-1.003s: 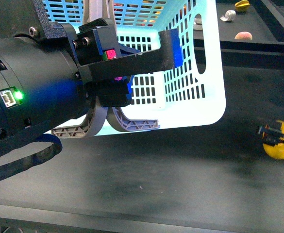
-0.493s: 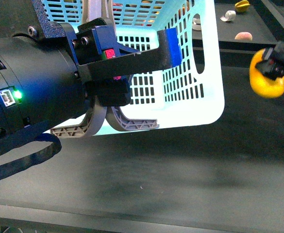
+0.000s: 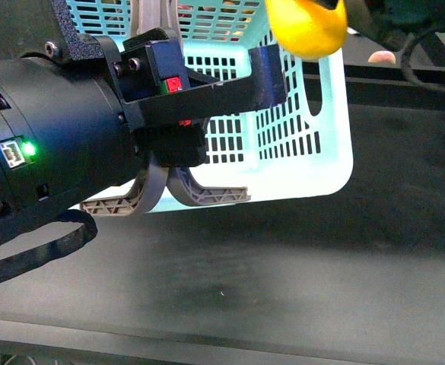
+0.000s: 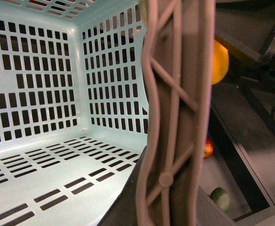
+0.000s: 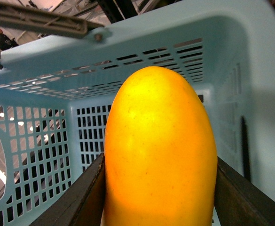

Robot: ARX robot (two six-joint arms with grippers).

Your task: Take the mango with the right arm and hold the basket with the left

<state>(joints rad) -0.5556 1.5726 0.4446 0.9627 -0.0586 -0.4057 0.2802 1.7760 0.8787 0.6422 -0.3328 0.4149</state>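
Note:
The light turquoise basket (image 3: 313, 144) hangs tilted above the dark table. My left gripper (image 3: 230, 114) is shut on the basket, and its grey-brown handle (image 4: 175, 117) fills the left wrist view in front of the slotted wall (image 4: 34, 84). The smooth yellow-orange mango (image 3: 306, 26) hangs at the top of the front view, over the basket's right rim. My right gripper (image 5: 161, 188) is shut on the mango (image 5: 158, 141), with one dark finger (image 5: 81, 197) on each side of it. Behind it lies the basket's interior (image 5: 43, 141). The right arm itself is mostly cut off.
The dark table (image 3: 283, 289) stretches below the basket. A peach-coloured fruit (image 3: 382, 55) lies on the back shelf behind a black ledge. A black cable loop (image 3: 427, 53) hangs at the top right. A red fruit (image 4: 208, 148) and a green fruit (image 4: 220, 197) lie beside the basket.
The right gripper has carried the mango from low on the table at the right, up and to the left, to above the basket's rim. The left arm and basket stayed put.

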